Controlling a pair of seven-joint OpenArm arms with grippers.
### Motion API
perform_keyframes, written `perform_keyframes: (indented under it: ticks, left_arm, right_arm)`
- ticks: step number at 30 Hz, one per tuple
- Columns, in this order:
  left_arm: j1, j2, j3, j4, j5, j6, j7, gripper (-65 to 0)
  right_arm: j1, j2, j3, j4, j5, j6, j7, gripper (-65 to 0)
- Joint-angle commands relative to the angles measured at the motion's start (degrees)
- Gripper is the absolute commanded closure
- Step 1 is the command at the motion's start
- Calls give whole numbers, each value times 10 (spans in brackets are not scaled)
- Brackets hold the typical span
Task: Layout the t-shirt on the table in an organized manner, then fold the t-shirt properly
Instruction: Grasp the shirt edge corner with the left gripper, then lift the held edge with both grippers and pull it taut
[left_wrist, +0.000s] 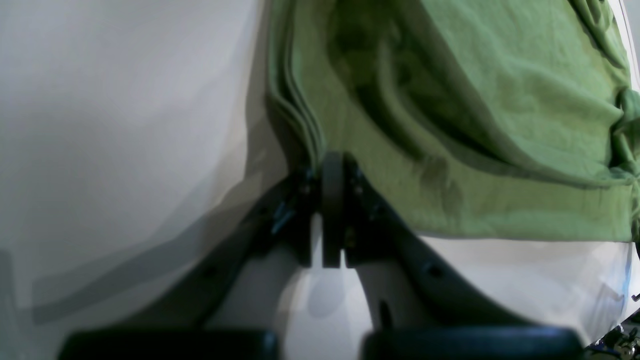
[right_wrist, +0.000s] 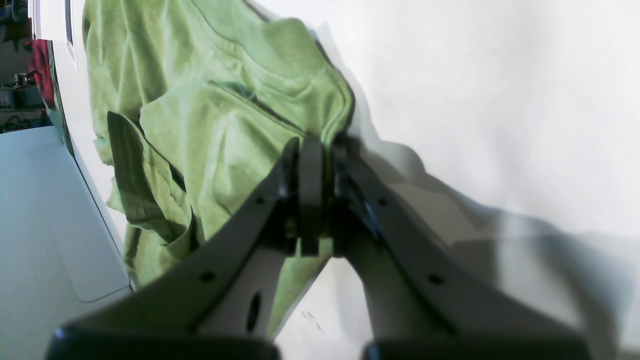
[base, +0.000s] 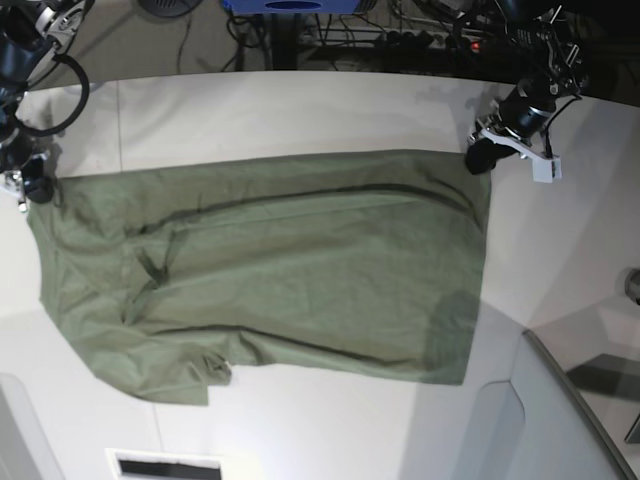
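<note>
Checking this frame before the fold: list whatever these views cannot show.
- Collar label of the t-shirt: base view, too small.
- Cloth inside the left hand: left wrist view, the shut jaws cover it.
- Right hand: same in the right wrist view.
- Near table edge: cut off by the frame in the base view.

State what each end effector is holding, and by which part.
Both hold the t-shirt. The left end effector pinches a layered corner of its edge; the right end effector pinches the edge at the opposite far corner. The shirt lies spread on the table.
</note>
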Motion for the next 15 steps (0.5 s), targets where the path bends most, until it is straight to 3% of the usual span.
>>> perform_keyframes:
  ticks: [1, 8, 15]
  left_arm:
    - [-3, -3, 0, 0, 7, 5, 6, 0]
    - [0, -6, 0, 47, 7, 5, 13, 0]
    - [7, -19, -2, 147, 3, 5, 97, 0]
  right_arm:
    - [0, 4, -1, 0, -22, -14, -19, -9]
    - [2, 6, -3, 16, -22, -12, -54, -8]
    - [2, 5, -4, 131, -22, -12, -103, -8]
